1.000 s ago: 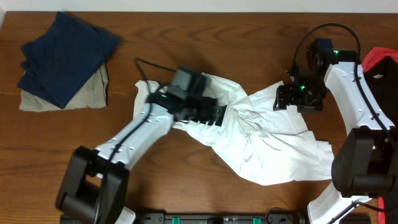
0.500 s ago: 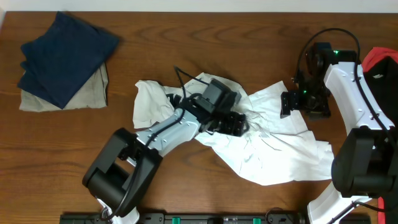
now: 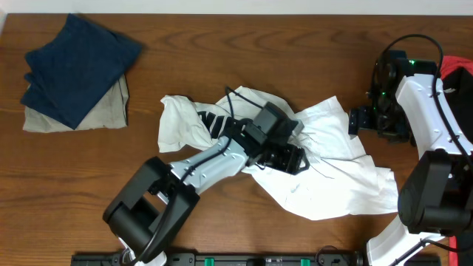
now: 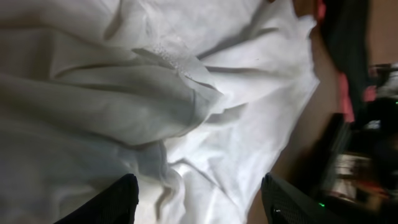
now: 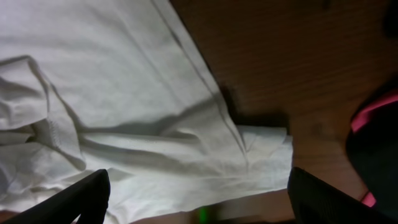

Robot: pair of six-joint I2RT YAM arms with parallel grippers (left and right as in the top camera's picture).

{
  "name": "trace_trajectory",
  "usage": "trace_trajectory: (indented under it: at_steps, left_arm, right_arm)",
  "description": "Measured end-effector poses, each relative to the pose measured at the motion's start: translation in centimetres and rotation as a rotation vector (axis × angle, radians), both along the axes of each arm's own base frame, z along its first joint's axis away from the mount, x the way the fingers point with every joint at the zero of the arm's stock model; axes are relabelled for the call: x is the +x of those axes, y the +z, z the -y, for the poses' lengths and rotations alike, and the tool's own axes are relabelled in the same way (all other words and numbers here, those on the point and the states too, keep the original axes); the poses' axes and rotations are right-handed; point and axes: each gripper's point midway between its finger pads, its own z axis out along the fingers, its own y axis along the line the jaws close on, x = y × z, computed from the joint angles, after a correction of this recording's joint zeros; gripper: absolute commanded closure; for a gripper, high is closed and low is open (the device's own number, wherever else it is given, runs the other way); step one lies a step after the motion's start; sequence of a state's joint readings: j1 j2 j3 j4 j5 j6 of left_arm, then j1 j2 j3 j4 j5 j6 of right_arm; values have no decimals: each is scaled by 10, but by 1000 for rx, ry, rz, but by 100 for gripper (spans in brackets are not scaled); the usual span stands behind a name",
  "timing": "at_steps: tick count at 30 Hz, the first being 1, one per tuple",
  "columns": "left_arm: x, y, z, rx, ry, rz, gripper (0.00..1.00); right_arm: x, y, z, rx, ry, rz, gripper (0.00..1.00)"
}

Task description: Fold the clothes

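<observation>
The white T-shirt (image 3: 332, 185) lies crumpled across the middle of the table, with black letters showing on a fold at its left (image 3: 213, 118). My left gripper (image 3: 294, 159) hovers open over the shirt's middle. In the left wrist view (image 4: 199, 208) wrinkled white cloth (image 4: 186, 74) lies between and beyond its spread fingers. My right gripper (image 3: 358, 121) is open and empty just off the shirt's upper right flap. In the right wrist view (image 5: 199, 199) the shirt's hem and a sleeve (image 5: 112, 74) lie on the wood.
A folded navy and beige stack (image 3: 77, 70) sits at the back left. A red and black garment (image 3: 458, 70) lies at the right edge behind the right arm and also shows in the right wrist view (image 5: 373, 124). Bare wood table (image 3: 222, 44).
My left gripper has moved right and forward across the shirt, uncovering its left part with the black letters. My right gripper has drawn back to the right, off the cloth.
</observation>
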State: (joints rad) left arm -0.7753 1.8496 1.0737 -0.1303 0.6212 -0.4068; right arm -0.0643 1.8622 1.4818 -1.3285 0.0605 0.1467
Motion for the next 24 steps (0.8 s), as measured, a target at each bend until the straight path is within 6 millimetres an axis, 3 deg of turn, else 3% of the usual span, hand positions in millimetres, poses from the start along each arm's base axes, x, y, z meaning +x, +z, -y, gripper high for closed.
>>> trace_trajectory:
  at_steps: [6,11,17,24]
  left_arm:
    - [4,-15,3,145,17,195,35]
    - [22,-9,11,168,62,344,38]
    - [33,-5,11,176,97,401,54]
    - [32,-12,8,201,95,395,54]
  right_arm:
    - [-2,0,0,-1,-1,-9,10]
    - [-4,1,0,0,-2,-17,10]
    - [-5,1,-1,1,-1,-20,10]
    - [-5,1,-1,0,-2,-20,10]
